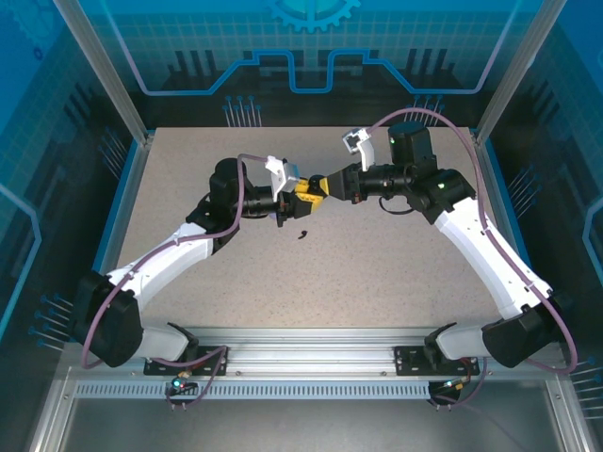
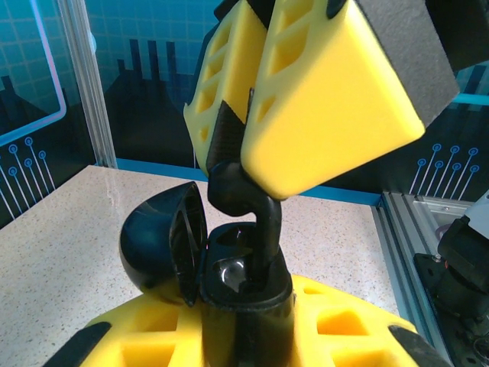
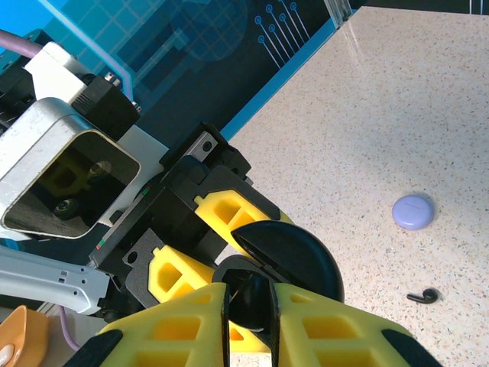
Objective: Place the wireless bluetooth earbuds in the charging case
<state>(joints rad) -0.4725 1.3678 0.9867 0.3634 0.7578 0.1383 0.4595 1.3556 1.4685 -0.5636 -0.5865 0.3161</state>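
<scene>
Nearest to the arm bases, one earbud [image 1: 303,234] lies free on the tabletop [image 1: 396,273], so I judge the task is at most half done. Just behind it, the left end effector [image 2: 246,330] is pressed together on the charging case [image 2: 157,237], which it holds above the tabletop with the lid open. Beyond that, the right end effector [image 3: 248,321], nearly closed, pinches the other earbud [image 2: 263,229], whose stem seems to enter a well of the case. The step appears to be seating this earbud. Next it needs a small straight push, then release.
</scene>
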